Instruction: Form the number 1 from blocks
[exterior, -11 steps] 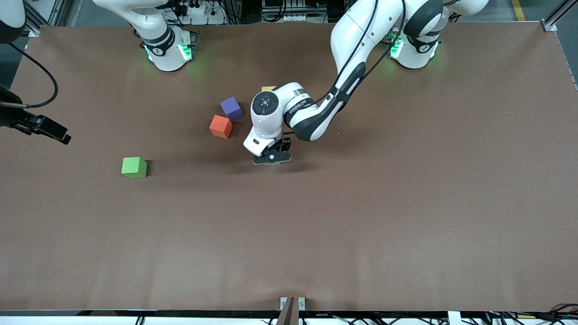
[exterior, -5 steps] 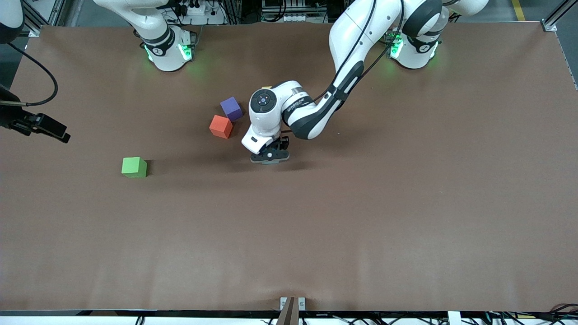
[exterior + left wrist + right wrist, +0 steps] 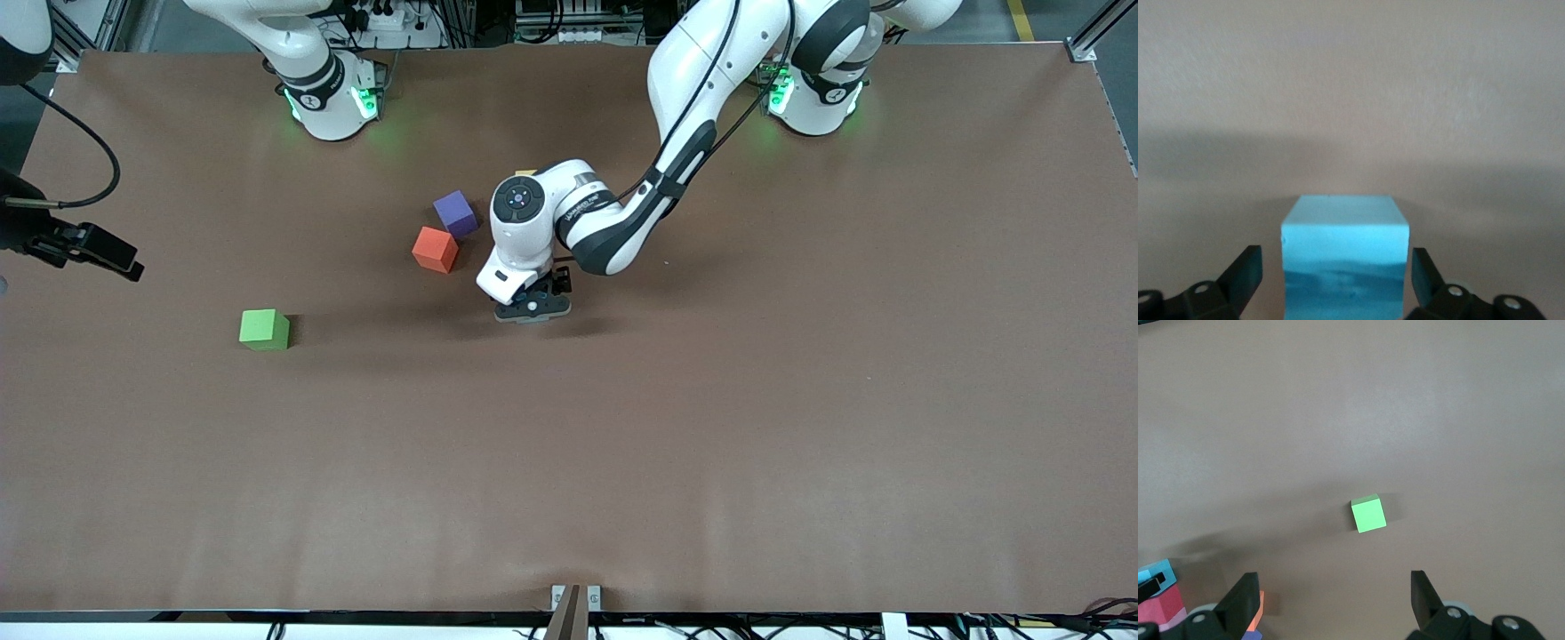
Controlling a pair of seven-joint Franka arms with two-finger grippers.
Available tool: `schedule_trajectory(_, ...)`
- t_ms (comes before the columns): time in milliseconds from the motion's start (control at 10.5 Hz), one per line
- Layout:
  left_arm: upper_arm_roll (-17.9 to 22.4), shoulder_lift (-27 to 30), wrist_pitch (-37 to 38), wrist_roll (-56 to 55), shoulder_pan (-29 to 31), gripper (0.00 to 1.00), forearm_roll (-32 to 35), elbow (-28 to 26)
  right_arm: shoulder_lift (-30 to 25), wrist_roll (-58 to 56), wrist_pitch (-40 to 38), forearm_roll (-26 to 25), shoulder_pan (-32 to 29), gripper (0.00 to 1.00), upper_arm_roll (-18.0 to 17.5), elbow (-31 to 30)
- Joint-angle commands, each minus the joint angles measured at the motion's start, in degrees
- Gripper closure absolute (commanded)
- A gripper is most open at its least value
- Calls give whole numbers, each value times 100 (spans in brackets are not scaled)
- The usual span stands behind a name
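A light blue block (image 3: 1345,267) rests on the brown table (image 3: 711,400) between the fingers of my left gripper (image 3: 1337,273), which is open with a gap on each side of it. In the front view the left gripper (image 3: 532,309) stands low over the table's middle and covers that block almost fully. Beside the wrist of the left arm a sliver of the yellow block (image 3: 527,172) peeks out. The right wrist view shows the light blue block (image 3: 1153,571) and a pinkish-red block (image 3: 1161,613) right beside it. My right gripper (image 3: 124,265) hangs open and empty over the right arm's end of the table.
A purple cube (image 3: 456,213) and an orange cube (image 3: 436,249) lie close together beside the left gripper, toward the right arm's end. A green cube (image 3: 264,329) lies alone farther that way and also shows as the green cube (image 3: 1369,513) under my right gripper (image 3: 1333,603).
The left gripper has opened wider, staying low around the light blue block. The right gripper has barely drifted.
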State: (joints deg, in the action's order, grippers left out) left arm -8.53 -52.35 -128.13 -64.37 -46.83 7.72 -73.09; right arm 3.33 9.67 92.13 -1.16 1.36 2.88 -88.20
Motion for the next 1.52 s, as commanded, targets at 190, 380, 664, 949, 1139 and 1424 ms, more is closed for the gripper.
schedule_trajectory(190, 378, 838, 884, -154, 156, 0, -104, -12, -17, -71, -28, 99, -101, 0, -77, 4)
schedule_trajectory(380, 370, 1339, 1436, -164, 874, 0, -122, -134, -17, -71, -28, 99, -92, 0, -77, 4)
schedule_trajectory(664, 317, 1937, 2220, 614, 2288, 0, -166, -319, -17, -79, -28, 99, -75, 0, -77, 13)
schedule_trajectory(949, 317, 2254, 2240, 1216, 3353, 0, -472, -354, -17, -79, -28, 107, -75, 0, -86, 13)
schedule_trajectory(1139, 300, 2866, 2240, 1295, 4064, 0, -753, -895, -60, -149, -63, 352, -136, 0, -77, 22)
schedule_trajectory(1424, 247, 3974, 1950, 1716, 4410, 0, -816, -2345, -61, -352, -160, 424, -163, 0, -33, 30)
